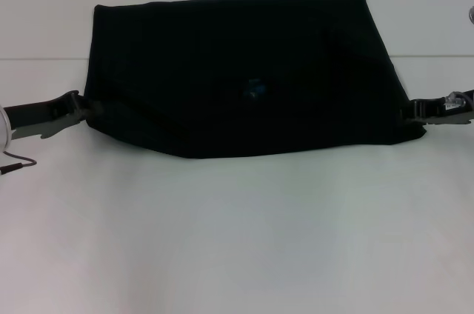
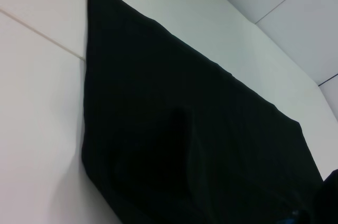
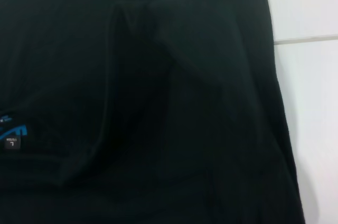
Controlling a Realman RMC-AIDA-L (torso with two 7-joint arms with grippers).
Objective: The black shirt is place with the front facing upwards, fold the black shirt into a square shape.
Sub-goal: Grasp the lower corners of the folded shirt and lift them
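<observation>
Black shirt [image 1: 244,77]: soft, limp, light cloth, part-folded on white table [image 1: 237,240]; likely best held at side corners, where left gripper [image 1: 87,109] and right gripper [image 1: 412,112] sit, finger state cannot be told.

Counted one black shirt [image 1: 244,77], a single folded dark mass on one white table [image 1: 237,240]. Counted two grippers: one left gripper [image 1: 87,109] at the shirt's left edge, one right gripper [image 1: 412,112] at its right edge. Found one small blue neck label [image 1: 256,88] near the middle of the cloth in the head view, again one in the right wrist view [image 3: 11,131]. Noted one thin seam line [image 1: 44,58] across the table behind the shirt, and one thin dark cable [image 1: 18,163] at the left border. Saw no second garment
</observation>
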